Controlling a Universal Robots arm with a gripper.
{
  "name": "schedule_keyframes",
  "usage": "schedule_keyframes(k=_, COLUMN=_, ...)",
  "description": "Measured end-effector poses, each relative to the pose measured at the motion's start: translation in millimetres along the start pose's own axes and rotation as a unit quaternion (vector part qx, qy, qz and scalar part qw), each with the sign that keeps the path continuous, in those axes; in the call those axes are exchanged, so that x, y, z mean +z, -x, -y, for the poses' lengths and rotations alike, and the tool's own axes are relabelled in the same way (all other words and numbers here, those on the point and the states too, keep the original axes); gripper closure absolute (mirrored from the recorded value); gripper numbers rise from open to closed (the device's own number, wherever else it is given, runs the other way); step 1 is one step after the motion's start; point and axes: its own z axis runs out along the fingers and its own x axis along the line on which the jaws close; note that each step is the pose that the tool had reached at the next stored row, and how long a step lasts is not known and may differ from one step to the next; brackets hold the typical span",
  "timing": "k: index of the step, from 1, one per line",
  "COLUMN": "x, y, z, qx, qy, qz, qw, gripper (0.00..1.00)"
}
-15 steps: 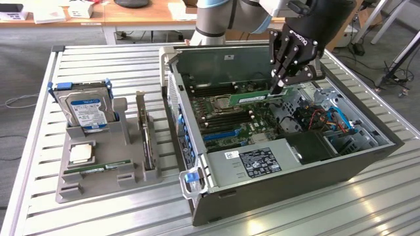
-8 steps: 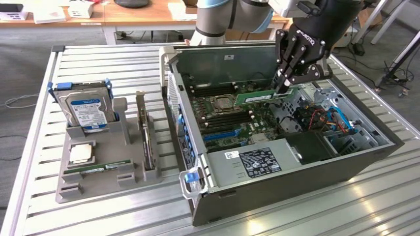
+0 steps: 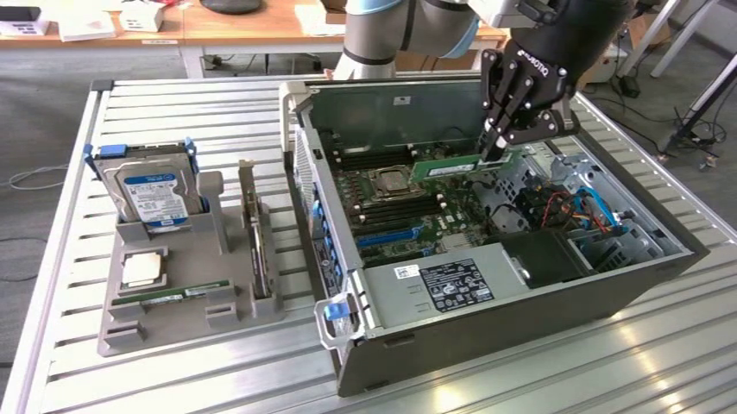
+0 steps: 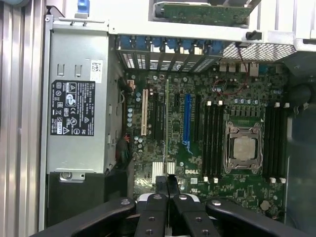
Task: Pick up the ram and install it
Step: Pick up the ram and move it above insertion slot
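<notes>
hand (image 3: 495, 153): white "ROBOTIQ" lettering on the black body, legible in the exterior view.
motherboard (image 4: 197, 163): white "DELL" silkscreen beside the small finned heatsink (image 4: 165, 168). Other board print is too small to read.
power supply (image 4: 79, 123): black rating label (image 4: 71, 107) with rows of white certification marks. The fine print is not legible.
barcode sticker (image 4: 96, 71): white, on the power supply above the rating label. The code and characters can't be made out.
hard drive (image 3: 154, 191): blue-and-white label, text unreadable.
ram (image 3: 447, 166): pale sticker on the green board, nothing legible.
case wall sticker (image 3: 402, 100): small, white, unreadable.
</notes>
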Motion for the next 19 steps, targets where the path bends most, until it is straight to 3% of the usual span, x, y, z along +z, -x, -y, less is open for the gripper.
schedule_keyframes(k=19, x=4.9, y=45.1, z=1.0, qx=0.000, qy=0.0000, qz=0.0001, qw=1.0000, gripper=0.88)
